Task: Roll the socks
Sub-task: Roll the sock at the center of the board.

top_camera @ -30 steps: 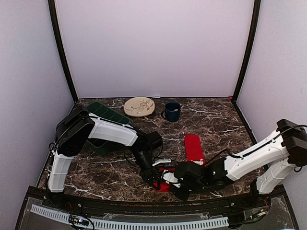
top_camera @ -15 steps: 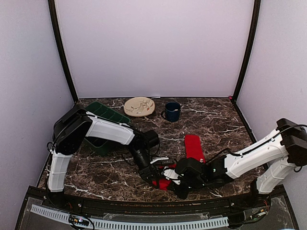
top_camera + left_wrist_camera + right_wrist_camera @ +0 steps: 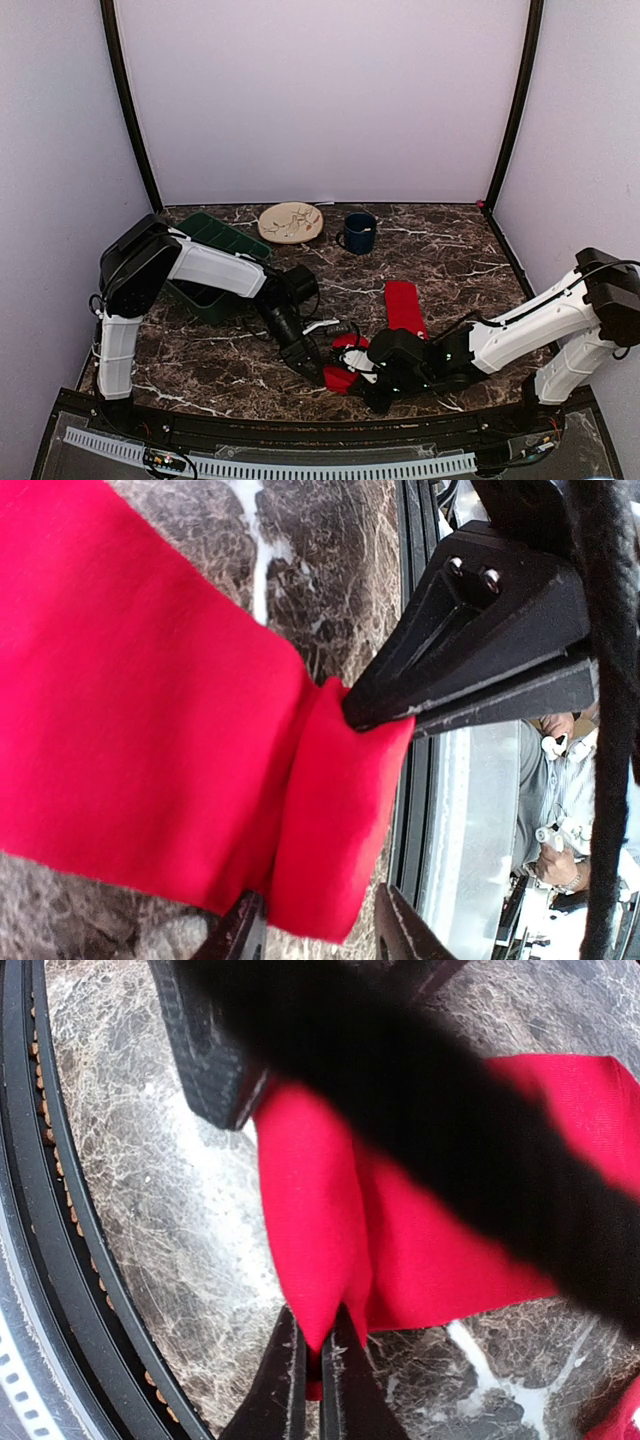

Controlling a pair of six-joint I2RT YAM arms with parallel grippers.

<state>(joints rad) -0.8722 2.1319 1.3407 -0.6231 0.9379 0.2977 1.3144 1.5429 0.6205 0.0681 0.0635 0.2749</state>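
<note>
Sock [image 3: 338, 379], folded, lies beside the table's [image 3: 200, 360] front edge.

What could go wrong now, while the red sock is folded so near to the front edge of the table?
1. Only the right pincer pinches the fold of the near sock. The left pincer stands open, so the fold may spring flat.
2. The fold lies close to the table's front rail, so it might slide off.
3. The two pincers are almost touching and could collide.
</note>
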